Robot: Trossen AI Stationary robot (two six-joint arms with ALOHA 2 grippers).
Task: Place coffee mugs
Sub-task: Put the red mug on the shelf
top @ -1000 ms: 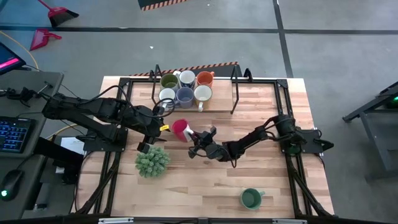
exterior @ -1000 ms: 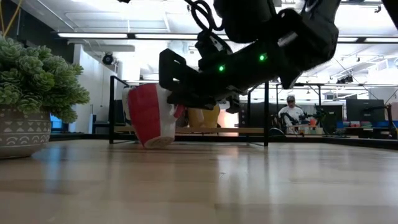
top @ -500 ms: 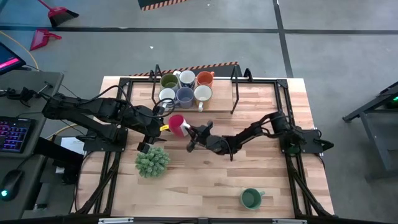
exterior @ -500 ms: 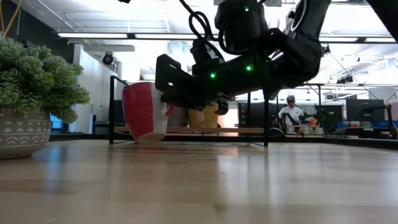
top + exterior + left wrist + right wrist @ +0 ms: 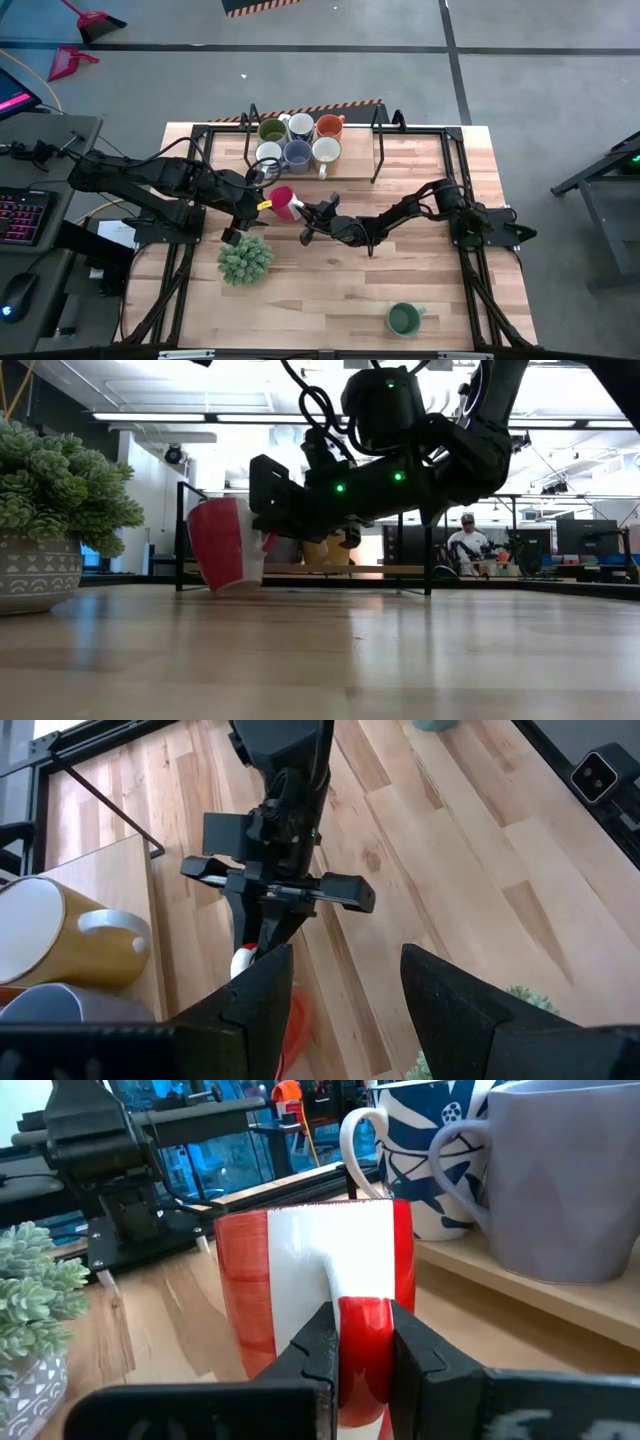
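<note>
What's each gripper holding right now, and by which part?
The right gripper is shut on the red ceramic mug, pinching its red handle. The left gripper stands open beside it and holds nothing.

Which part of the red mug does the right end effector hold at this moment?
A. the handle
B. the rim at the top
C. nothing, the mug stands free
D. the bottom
A: in the right wrist view the right end effector is shut on the handle of the red mug, and in the low view the mug hangs tilted in front of its fingers.
</note>
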